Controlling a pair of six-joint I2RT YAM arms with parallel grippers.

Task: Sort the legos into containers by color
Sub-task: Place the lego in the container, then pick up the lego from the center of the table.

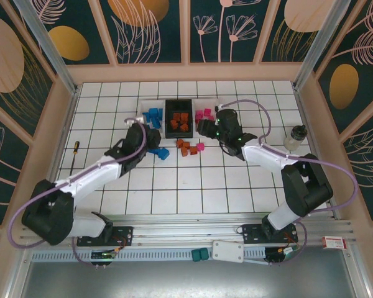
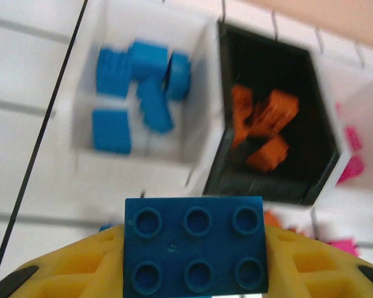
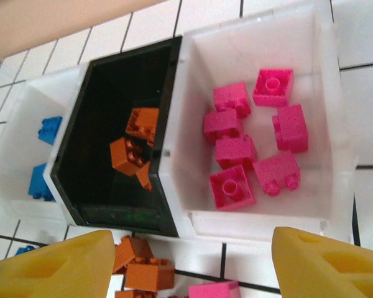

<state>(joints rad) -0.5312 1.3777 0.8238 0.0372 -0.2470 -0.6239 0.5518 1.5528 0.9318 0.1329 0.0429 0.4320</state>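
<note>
Three bins stand in a row at the back: a white bin [image 2: 143, 149] with several blue legos [image 2: 143, 93], a black bin [image 3: 112, 136] with orange-brown legos [image 3: 133, 146], and a white bin [image 3: 336, 155] with several pink legos [image 3: 255, 143]. My left gripper [image 2: 196, 248] is shut on a blue six-stud lego [image 2: 196, 242], just short of the blue bin. My right gripper [image 3: 193, 267] is open near the front of the pink bin, nothing between its fingers. Loose orange-brown legos [image 1: 185, 148], a pink lego [image 1: 200, 147] and some blue legos [image 1: 162, 153] lie on the tiles before the bins.
A screwdriver [image 1: 75, 149] lies at the left of the tiled floor. A small bottle [image 1: 295, 136] stands at the right. On the front rail sit two teal blocks [image 1: 200, 254] and a flat white box [image 1: 229, 251]. Wooden walls [image 1: 186, 73] ring the floor.
</note>
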